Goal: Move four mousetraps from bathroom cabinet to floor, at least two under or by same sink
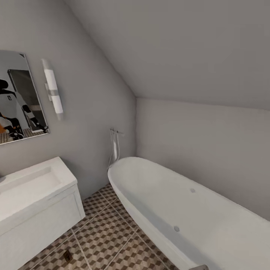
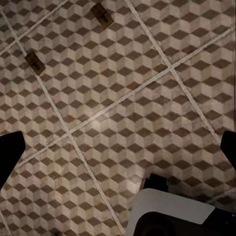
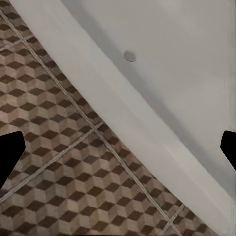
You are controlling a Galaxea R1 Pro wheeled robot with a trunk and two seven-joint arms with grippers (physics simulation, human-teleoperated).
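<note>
Here, a white bathtub crowds the bathroom floor beside the sink.

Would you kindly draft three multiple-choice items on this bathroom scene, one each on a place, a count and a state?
1. Where does the mousetrap in the head view lie?
A. in the bathtub
B. on the tiled floor beside the white vanity
C. on the mirror

2. How many mousetraps show in the left wrist view?
A. two
B. four
C. none

3. What is in the left hand?
A. a mousetrap
B. a towel
C. nothing

Answers:
1 B: the mousetrap sits on the bathroom floor near the vanity.
2 A: one mousetrap and another.
3 C: the left hand has only floor between its spread fingertips.
</note>
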